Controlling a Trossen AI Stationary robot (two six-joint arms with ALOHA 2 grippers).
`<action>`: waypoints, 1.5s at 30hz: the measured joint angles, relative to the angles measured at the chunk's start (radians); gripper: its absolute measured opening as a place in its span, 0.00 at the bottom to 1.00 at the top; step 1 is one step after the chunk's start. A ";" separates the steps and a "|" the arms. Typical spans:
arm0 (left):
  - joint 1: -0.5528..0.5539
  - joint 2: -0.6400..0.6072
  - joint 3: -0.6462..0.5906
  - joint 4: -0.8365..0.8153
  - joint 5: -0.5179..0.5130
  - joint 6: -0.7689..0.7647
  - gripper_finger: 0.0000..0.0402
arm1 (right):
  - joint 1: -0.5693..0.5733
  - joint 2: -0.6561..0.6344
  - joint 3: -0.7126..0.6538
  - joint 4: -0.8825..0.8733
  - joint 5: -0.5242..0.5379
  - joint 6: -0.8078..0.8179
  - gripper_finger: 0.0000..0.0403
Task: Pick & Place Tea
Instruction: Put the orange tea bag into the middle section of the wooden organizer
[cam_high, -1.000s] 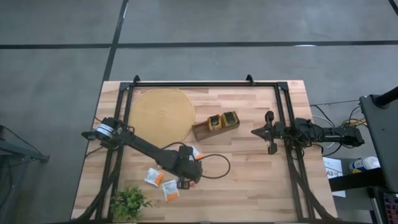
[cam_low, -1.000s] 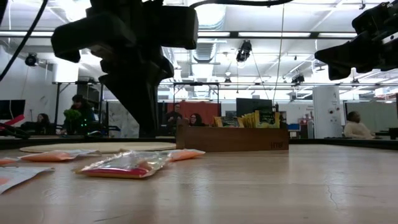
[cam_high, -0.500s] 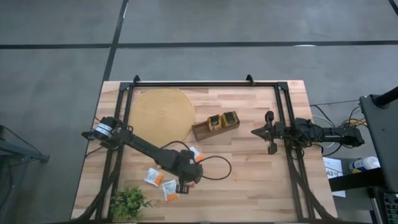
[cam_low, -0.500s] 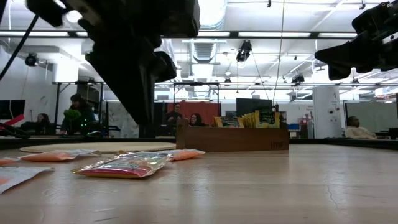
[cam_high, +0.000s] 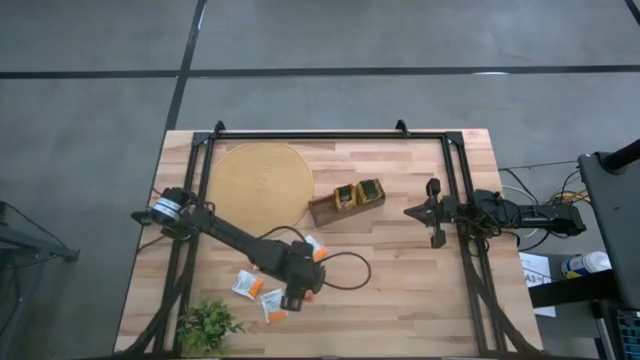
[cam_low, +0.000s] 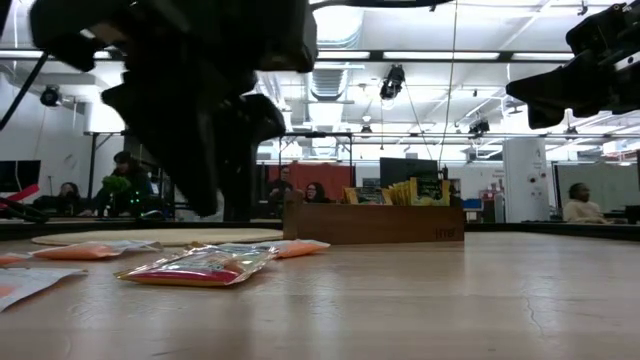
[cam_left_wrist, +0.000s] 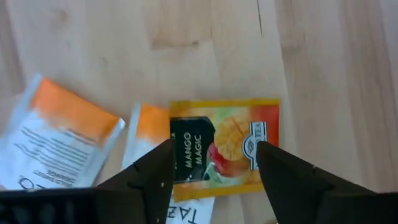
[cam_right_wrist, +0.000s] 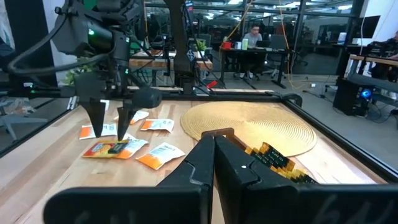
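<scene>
Six loose tea sachets (cam_right_wrist: 112, 148), one wooden tray (cam_high: 345, 204), one plant (cam_high: 207, 325).

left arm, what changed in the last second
The left gripper moved toward the table's near edge, and its fingers opened; they now straddle the mango sachet lying on the table. Nothing is held. The right gripper, tray, plant and other sachets stayed put.

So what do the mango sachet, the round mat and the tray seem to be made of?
Mango sachet: glossy printed foil or coated paper, probably; it shines.
Round mat: seemingly woven straw or fibre; concentric rings, matte tan.
Tray: dark brown wood, matte.
</scene>
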 joint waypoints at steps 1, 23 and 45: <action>-0.003 0.000 -0.006 0.002 0.000 0.000 0.55 | 0.000 0.000 0.000 0.000 0.000 0.000 0.02; -0.001 0.009 -0.075 0.070 -0.082 -0.020 0.56 | 0.000 0.000 0.000 0.000 0.000 0.000 0.02; -0.001 0.009 -0.110 0.096 -0.101 -0.024 0.32 | 0.000 0.000 0.000 0.000 0.000 0.000 0.02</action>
